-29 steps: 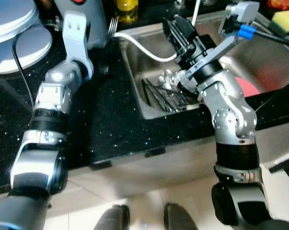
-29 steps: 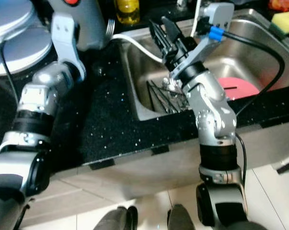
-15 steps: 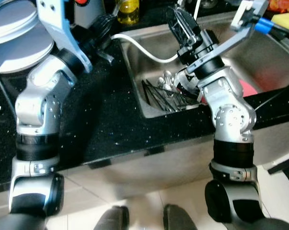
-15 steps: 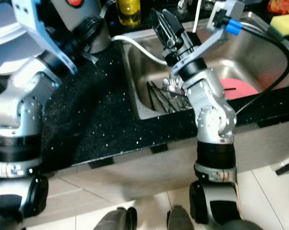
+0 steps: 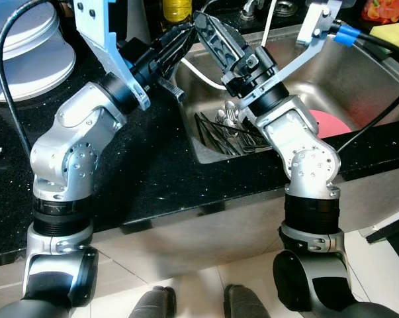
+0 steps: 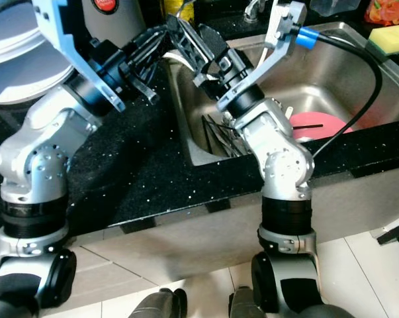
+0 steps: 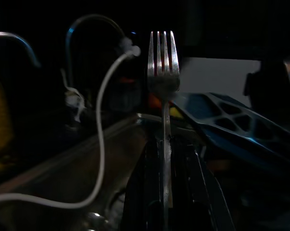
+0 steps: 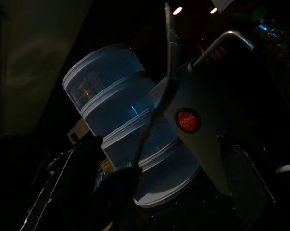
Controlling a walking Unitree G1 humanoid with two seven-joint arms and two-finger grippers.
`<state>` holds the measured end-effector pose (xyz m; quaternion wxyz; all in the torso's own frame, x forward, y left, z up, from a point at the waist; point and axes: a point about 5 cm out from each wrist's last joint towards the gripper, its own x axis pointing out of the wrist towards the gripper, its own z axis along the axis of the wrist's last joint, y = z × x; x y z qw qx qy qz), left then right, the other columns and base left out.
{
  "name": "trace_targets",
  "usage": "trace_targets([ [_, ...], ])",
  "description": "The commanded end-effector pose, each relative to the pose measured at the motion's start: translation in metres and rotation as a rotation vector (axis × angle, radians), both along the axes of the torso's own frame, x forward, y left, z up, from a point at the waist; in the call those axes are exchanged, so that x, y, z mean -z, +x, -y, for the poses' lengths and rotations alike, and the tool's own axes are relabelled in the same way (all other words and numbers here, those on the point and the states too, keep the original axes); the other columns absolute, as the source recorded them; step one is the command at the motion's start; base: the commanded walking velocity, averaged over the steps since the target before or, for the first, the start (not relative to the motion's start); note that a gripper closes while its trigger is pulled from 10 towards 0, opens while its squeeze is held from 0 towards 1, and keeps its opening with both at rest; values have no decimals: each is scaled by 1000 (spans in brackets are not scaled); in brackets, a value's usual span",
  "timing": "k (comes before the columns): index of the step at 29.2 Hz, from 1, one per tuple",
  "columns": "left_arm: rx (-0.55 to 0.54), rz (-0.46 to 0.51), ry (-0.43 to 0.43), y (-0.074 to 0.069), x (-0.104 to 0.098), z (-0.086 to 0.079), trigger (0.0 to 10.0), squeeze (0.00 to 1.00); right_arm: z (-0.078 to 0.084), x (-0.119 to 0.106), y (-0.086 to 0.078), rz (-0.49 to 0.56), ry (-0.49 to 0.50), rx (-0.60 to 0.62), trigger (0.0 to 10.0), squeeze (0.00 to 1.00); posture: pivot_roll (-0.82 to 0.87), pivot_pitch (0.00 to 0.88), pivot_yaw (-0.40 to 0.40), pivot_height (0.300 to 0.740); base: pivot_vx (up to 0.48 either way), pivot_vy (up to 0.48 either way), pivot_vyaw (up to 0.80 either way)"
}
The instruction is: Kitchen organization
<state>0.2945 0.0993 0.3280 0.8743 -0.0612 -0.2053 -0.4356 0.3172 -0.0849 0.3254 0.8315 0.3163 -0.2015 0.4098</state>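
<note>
My left gripper (image 5: 183, 38) is raised over the sink's left rim and is shut on a silver fork (image 7: 163, 72). The fork stands straight up between its black fingers (image 7: 142, 192), tines pointing away from the wrist. My right gripper (image 5: 211, 32) is lifted over the same corner, its tips almost meeting the left gripper's. Its two fingers (image 8: 63, 192) stand wide apart, so it is open. In the right wrist view a thin dark stem (image 8: 157, 101) runs between them; I cannot tell whether it touches them. Below, a loose pile of dark sticks and silver cutlery lies in the sink (image 5: 364, 79).
A pink plate (image 5: 333, 123) lies in the sink and a white hose (image 5: 204, 76) drapes over its rim. On the black counter (image 5: 153, 165) stand stacked white containers (image 5: 27, 46), a silver appliance with a red badge (image 8: 188, 120) and a yellow bottle (image 5: 176, 8). A sponge (image 5: 390, 32) lies far right.
My left arm lifted off the counter by the appliance and swung right to the sink's rim with the fork. My right gripper swung left and up to meet it.
</note>
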Motion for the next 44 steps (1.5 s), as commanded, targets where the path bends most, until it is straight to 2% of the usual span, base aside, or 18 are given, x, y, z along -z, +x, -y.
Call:
trace_targets([
  [1,40,5,0,-6,0,5,10000,0,-4,0,-2,-10,-3,-21,10000,0,-23,115,67,740,0,0,0],
  [2,46,-2,13,-7,3,7,10000,0,-4,1,1,-26,-1,-11,4588,0,-23,115,68,740,0,0,0],
  [3,63,-21,33,-9,7,9,10000,0,-2,2,5,-48,7,3,0,0,-21,114,66,740,0,0,0],
  [17,28,-38,58,-8,13,9,10000,0,6,0,9,-86,63,6,0,0,-18,110,65,740,0,0,0],
  [24,-94,-21,92,2,13,4,10000,0,7,-1,8,-95,90,-20,0,0,-15,108,65,740,0,0,0],
  [25,-123,-35,85,6,13,3,10000,851,6,-1,8,-93,88,-22,0,0,-14,108,65,740,0,0,0],
  [26,-123,-35,85,6,13,3,10000,851,6,-1,8,-93,88,-22,0,0,-14,108,65,740,0,0,0],
  [27,-145,-36,76,9,13,2,10000,1000,6,-1,8,-92,79,-18,0,0,-12,106,65,740,0,0,0],
  [28,-158,-37,68,11,12,1,10000,1000,6,0,9,-92,69,-10,0,0,-12,106,65,740,0,0,0],
  [29,-189,-44,40,14,10,-2,10000,1000,6,2,11,-93,48,10,10000,0,-11,106,65,740,0,0,0],
  [31,-211,-57,-3,15,5,-6,10000,1000,7,4,14,-95,22,42,10000,0,-9,105,65,740,0,0,0],
  [32,-214,-55,-26,15,2,-9,10000,0,8,5,16,-98,15,63,10000,0,-9,105,65,740,0,0,0],
  [35,-217,-61,-58,13,-1,-15,10000,0,13,5,20,-102,5,127,10000,0,-5,103,66,740,0,0,0],
  [36,-209,-51,-79,9,-1,-21,10000,0,22,6,29,-106,-17,234,10000,0,-5,101,69,740,0,0,0],
  [38,-202,-47,-92,7,-1,-23,10000,0,25,7,33,-104,-38,285,10000,0,-5,101,70,740,0,0,0],
  [39,-192,-50,-124,2,-1,-28,10000,0,34,13,44,-122,-88,408,10000,0,-6,102,70,740,0,0,0],
  [43,-226,-72,-127,0,5,-32,10000,0,38,32,63,-126,-266,548,10000,0,0,100,71,740,0,0,0],
  [44,-226,-72,-127,0,5,-32,10000,0,38,32,63,-126,-266,548,10000,0,0,100,71,740,0,0,0],
])
